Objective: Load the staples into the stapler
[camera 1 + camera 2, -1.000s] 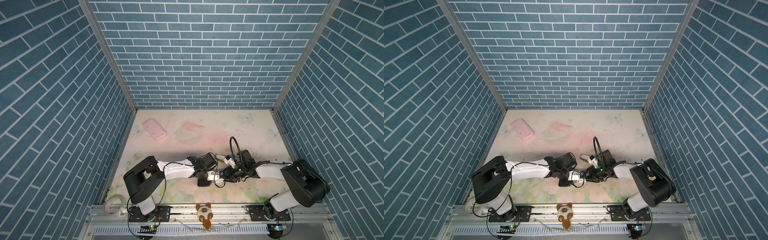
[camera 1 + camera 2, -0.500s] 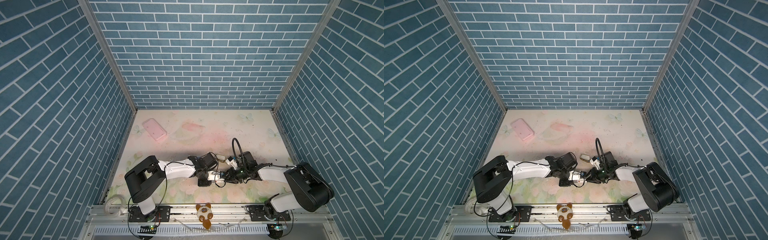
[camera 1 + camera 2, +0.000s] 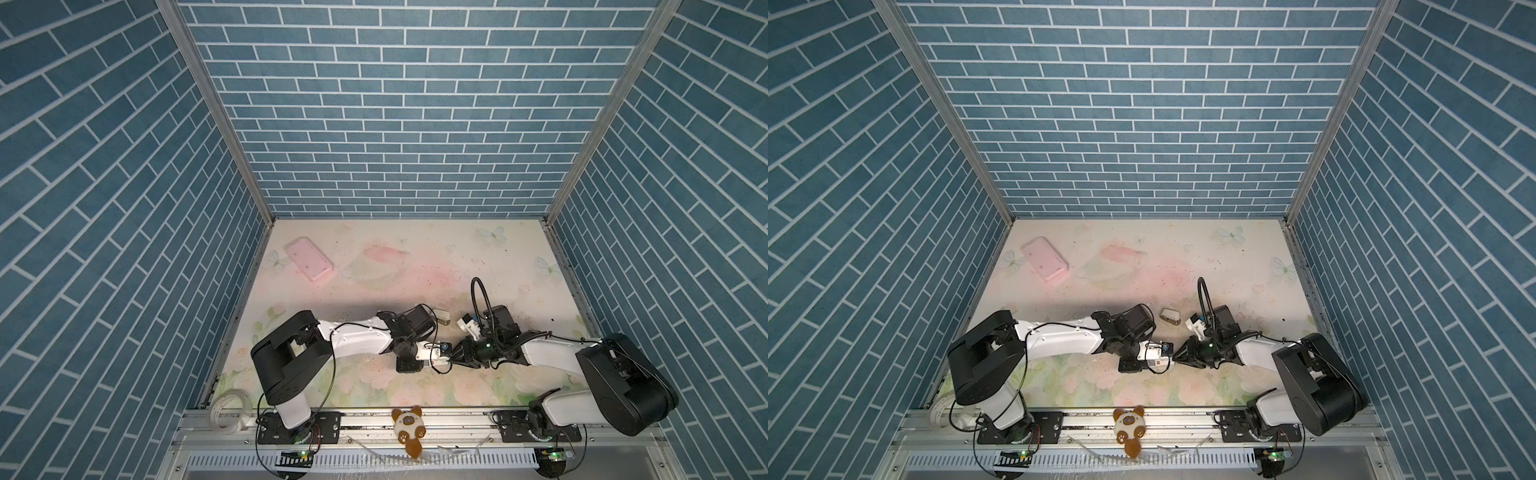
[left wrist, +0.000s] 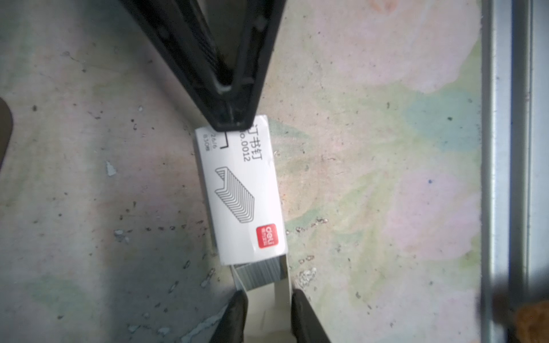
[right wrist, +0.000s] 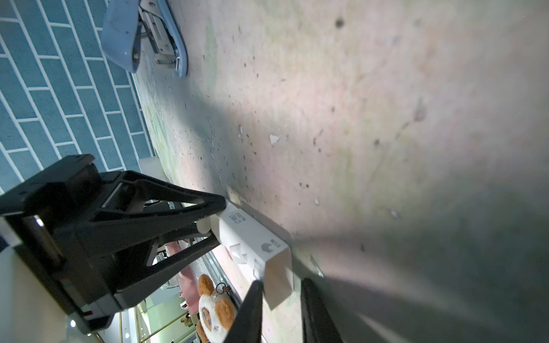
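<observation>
The white sleeve (image 4: 243, 190) with its red mark lies low over the table between both arms. Grey staples (image 4: 258, 273) show in the card tray (image 4: 269, 314) where it sticks out of one end of the sleeve. My left gripper (image 4: 267, 297) is shut on that tray end. My right gripper (image 5: 280, 285) is closing on the opposite end of the sleeve (image 5: 255, 240), a finger on each side. The stapler (image 5: 130, 32), pale blue and hinged open, lies apart on the table just behind the grippers, as both top views show (image 3: 443, 318) (image 3: 1170, 316).
A pink flat case (image 3: 309, 264) lies at the back left. A plush bear charm (image 3: 409, 428) hangs on the front rail, and a tape roll (image 3: 226, 409) sits at the front left corner. Blue brick walls enclose three sides.
My right gripper's jaws have narrowed around the sleeve's end, and its arm has settled a little lower. The left gripper has kept its hold on the tray.
</observation>
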Available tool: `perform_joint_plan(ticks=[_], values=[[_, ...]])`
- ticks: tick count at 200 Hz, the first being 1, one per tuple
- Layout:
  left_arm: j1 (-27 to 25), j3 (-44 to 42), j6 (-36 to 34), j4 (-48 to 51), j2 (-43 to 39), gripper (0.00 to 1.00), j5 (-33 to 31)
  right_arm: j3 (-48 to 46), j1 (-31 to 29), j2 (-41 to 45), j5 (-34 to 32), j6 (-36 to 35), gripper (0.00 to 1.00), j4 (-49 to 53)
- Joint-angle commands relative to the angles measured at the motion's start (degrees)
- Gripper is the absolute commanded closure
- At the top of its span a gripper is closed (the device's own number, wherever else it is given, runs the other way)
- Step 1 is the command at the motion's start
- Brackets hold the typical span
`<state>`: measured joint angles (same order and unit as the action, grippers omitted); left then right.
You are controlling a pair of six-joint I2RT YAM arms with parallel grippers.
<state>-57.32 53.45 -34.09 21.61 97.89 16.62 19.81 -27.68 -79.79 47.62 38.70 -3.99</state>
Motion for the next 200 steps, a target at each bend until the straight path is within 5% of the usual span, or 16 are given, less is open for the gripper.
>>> perform_joint_plan(ticks=[1,200], values=[[0.4,0.9,0.0,1.8,1.4,0.72,0.1,-1.6,0.2,-0.7,0.3,0.5,0.76,-0.5],[0.4,1.8,0.0,2.3,2.2,0.71,0.2,-2.6,0.2,-2.0,3.3,3.0,0.92,-7.1]])
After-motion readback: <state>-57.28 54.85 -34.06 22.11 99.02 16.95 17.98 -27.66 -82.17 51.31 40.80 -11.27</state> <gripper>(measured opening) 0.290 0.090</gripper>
